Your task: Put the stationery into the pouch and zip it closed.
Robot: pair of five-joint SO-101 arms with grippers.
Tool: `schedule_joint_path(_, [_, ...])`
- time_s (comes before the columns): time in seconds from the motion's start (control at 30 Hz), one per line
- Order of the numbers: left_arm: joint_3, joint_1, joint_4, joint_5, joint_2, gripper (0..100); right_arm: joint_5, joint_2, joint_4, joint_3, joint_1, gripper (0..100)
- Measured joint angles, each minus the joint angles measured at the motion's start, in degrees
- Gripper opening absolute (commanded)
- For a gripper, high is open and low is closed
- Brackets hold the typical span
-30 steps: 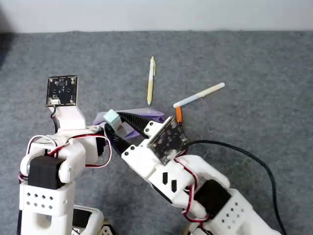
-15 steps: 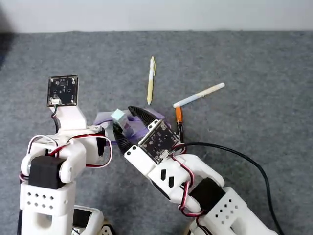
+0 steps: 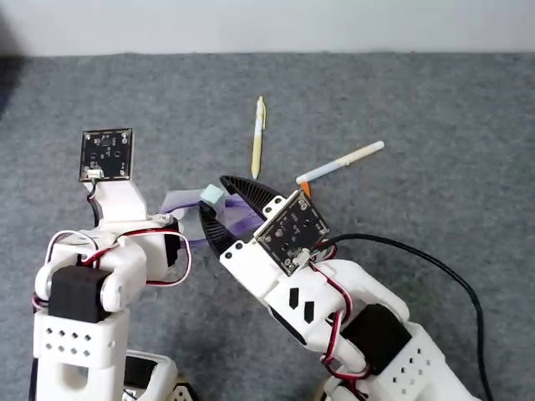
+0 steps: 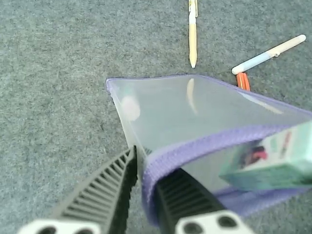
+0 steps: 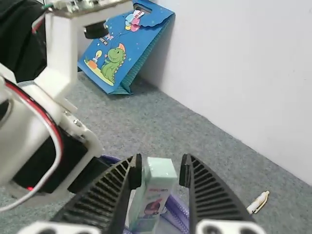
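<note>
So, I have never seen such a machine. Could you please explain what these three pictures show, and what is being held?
These are two small robot arms at a grey table. One picture looks down from above; the other two come from cameras on each arm's wrist. The left tool pinches the edge of a clear pouch with purple trim. The right tool is open around a small mint box at the pouch's mouth. A yellow pen, a white and blue pen and an orange item lie on the table.
</note>
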Motion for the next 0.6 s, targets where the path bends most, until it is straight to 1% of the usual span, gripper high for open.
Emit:
schedule_joint_path(0.13, [0.0, 0.0, 0.0, 0.0, 0.0, 1, -0.53, -0.35, 1.85, -2.11, 0.0, 12.6])
schedule_joint_path(0.23, [0.0, 0.0, 0.0, 0.0, 0.0, 1, -2.55, -1.93, 4.84, -3.43, 0.0, 12.5])
schedule_joint_path(0.37, [0.0, 0.0, 0.0, 0.0, 0.0, 1, -7.3, -4.13, 12.4, -3.34, 0.0, 12.5])
schedule_joint_path(0.43, [0.0, 0.0, 0.0, 0.0, 0.0, 1, -10.29, -4.48, 14.15, -1.41, 0.0, 12.5])
schedule_joint_path(0.5, [0.0, 0.0, 0.0, 0.0, 0.0, 1, -11.69, -4.13, 13.27, 2.02, 0.0, 10.4])
schedule_joint_path(0.6, [0.0, 0.0, 0.0, 0.0, 0.0, 1, -12.22, -2.64, 6.86, 6.24, 0.18, 3.2])
